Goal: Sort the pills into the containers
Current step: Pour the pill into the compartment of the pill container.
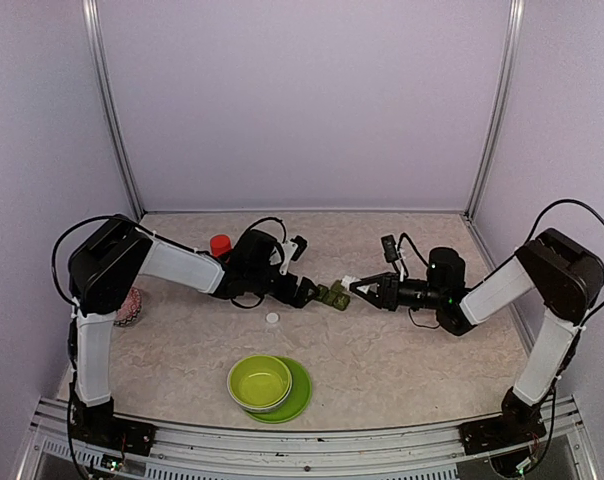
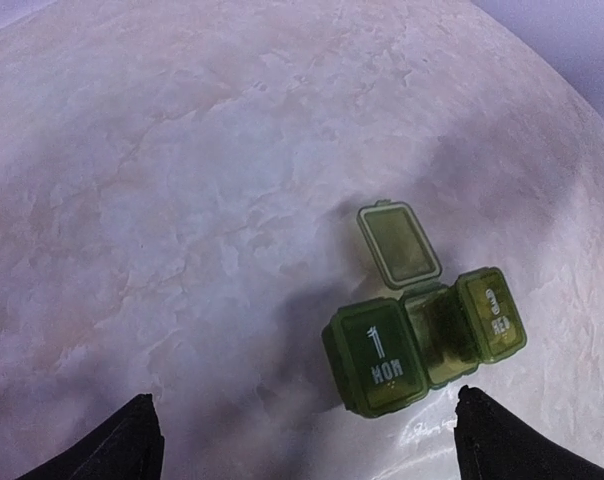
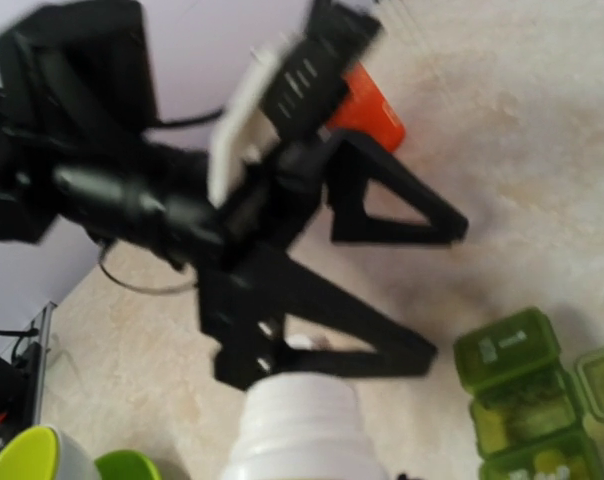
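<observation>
here, left hand [image 2: 307, 400] gapes near containers [image 2: 422, 345], seemingly apart.

Left gripper [image 3: 440, 294] spread wide beside the green pill box [image 3: 507, 350], orange bottle [image 3: 367, 115] behind, white bottle [image 3: 302, 425] up close.

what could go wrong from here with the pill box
The left gripper and right gripper crowd the pill box and could collide. The box sits ungripped on the table, so a nudge may slide it or flip its open middle lid shut. The end lids are closed, so pills could bounce off.
</observation>
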Action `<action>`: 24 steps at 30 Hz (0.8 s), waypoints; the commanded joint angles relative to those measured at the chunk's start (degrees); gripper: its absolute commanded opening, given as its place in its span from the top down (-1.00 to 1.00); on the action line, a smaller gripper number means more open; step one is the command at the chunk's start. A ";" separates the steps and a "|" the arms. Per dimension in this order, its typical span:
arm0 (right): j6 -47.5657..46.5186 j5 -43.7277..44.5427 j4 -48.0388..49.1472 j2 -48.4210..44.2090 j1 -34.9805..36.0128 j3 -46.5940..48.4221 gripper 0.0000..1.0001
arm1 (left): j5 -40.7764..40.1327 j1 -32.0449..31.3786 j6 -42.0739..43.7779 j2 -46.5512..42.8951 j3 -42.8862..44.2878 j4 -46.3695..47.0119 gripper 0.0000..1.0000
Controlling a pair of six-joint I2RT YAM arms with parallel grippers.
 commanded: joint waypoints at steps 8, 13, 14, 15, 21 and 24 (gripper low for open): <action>-1.45 0.79 -2.32 4.59 -0.54 2.90 0.56 | 5.66 0.88 -0.12 -0.66 -0.47 5.35 -0.98; -1.65 0.82 -3.03 6.21 -0.54 4.55 0.56 | 6.20 1.27 -1.27 -1.35 -2.64 7.54 -0.98; -1.71 0.82 -3.17 6.68 -0.54 4.96 0.56 | 6.35 1.39 -1.49 -1.51 -2.77 7.73 -0.98; -1.83 0.77 -3.24 7.03 -0.54 5.38 0.56 | 6.52 1.49 -1.56 -1.59 -2.87 7.91 -0.98; -2.43 0.84 -4.17 9.16 -0.54 7.35 0.57 | 6.85 1.73 -2.05 -2.33 -4.42 9.47 -0.98; -2.92 1.10 -4.54 9.79 -0.54 7.63 0.57 | 7.32 2.00 -2.45 -2.60 -5.18 10.30 -0.98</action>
